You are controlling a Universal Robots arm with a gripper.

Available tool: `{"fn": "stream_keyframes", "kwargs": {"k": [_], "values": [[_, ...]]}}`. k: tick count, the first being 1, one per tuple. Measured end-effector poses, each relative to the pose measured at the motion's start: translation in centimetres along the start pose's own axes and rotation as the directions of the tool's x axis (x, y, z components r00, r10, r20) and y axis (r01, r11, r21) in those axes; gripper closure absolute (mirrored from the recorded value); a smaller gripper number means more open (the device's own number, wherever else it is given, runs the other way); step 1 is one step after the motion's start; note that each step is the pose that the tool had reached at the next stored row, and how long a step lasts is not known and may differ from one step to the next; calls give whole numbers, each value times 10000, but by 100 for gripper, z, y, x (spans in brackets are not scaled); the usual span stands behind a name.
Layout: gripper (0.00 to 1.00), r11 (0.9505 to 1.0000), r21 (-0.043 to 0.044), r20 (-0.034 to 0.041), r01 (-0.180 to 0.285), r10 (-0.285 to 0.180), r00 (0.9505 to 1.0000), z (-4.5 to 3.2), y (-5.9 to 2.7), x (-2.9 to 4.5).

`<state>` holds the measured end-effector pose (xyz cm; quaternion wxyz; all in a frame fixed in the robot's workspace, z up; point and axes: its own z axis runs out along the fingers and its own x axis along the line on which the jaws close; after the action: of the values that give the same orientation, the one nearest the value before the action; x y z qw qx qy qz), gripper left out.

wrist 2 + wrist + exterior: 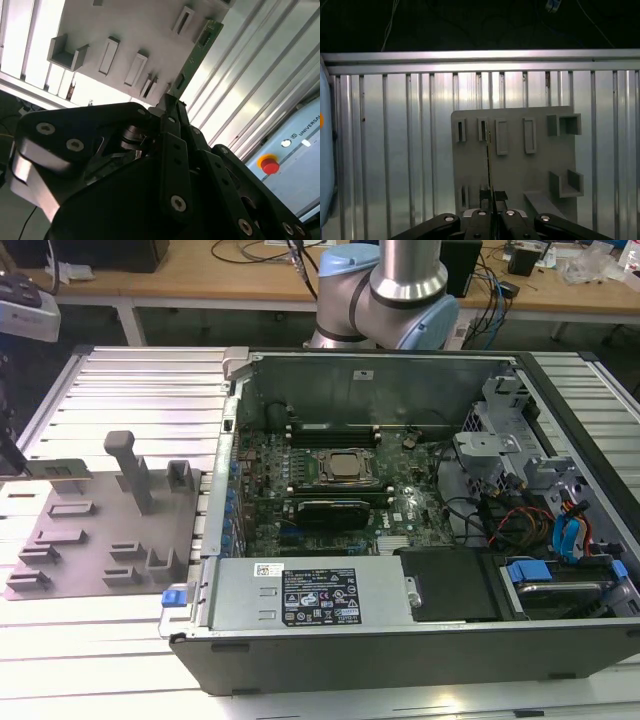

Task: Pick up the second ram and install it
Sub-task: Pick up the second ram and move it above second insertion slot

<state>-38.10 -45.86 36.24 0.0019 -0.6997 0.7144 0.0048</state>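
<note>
The gripper [172, 104] has its jaws clamped on the second ram [199, 49], a thin green stick jutting from them over the slotted grey tray [140, 30] and the ribbed metal surface [260, 75]. On the exterior view's right stands the open computer case [420, 645], motherboard [400, 510] exposed

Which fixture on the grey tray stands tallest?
The post with the flat cap, near the tray's far edge; the rest are low blocks and slots.
</note>
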Motion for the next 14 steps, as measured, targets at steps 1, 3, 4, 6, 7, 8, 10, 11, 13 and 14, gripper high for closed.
{"fn": "stream_keyframes", "kwargs": {"k": [1,3,4,6,7,8,10,11,13,14], "values": [[89,10000,0,0,1,-1,10000,-15,0,0],[89,10000,1,0,0,0,10000,-60,0,0],[89,10000,1,1,0,0,10000,-74,0,-1],[89,10000,1,0,0,0,10000,-113,0,-1],[89,10000,2,1,0,0,10000,-137,0,-1],[89,10000,1,0,0,0,10000,-164,1,-1],[89,10000,0,0,0,0,10000,-195,1,-2],[89,10000,1,0,1,-1,10000,-204,1,-2],[89,10000,1,1,0,0,10000,-237,1,-2],[89,10000,2,1,0,0,10000,-248,1,-2]]}}
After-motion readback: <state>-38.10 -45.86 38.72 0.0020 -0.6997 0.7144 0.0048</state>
